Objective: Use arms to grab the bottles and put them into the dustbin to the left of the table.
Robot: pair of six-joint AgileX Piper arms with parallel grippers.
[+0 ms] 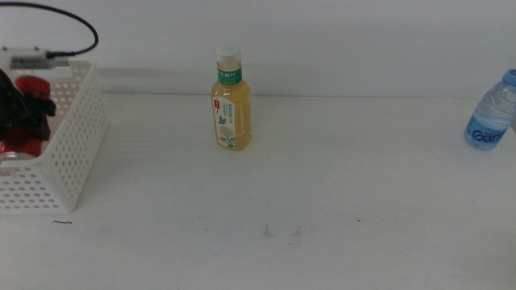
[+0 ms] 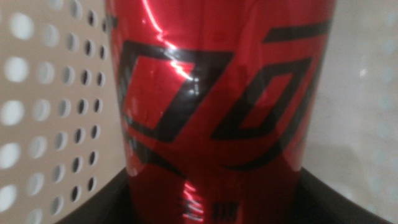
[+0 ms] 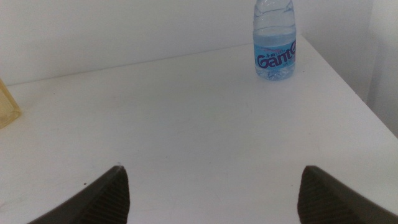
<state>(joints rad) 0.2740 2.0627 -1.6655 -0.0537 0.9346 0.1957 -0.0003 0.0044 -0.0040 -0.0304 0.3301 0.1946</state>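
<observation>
I have the left gripper (image 1: 16, 113) inside the dustbin (image 1: 68, 153) at the far left of the surface (image 1: 322, 185), and it is closed on the red can (image 2: 217, 93). My left wrist view is almost filled by the can's red side with its black lettering, lying on its side between the dark jaws at the base of the picture, with the bin's perforated white wall just beside it. In the middle view I can see red showing around the black gripper, behind the bin's near wall. I cannot tell whether the can is touching the bin floor or hanging above it.

So I judge the step in hand to be the drop-off of the can: it is already within the basket's walls, and what remains is to let it go. The next move calls for opening the left jaws, then lifting straight up so that the jaws clear the rim without catching the perforated wall.

Two items are not yet binned. The tea bottle (image 1: 230, 101) stands upright towards the far middle of the surface, well apart from the bin. The water bottle (image 3: 274, 40) stands upright at the far right, close to the surface's right edge.

My right gripper (image 3: 211, 193) waits with its jaws spread wide and nothing between them, hovering over bare surface and facing the water bottle, which is still well apart from it. That bottle looks the natural pick for the right arm.
</observation>
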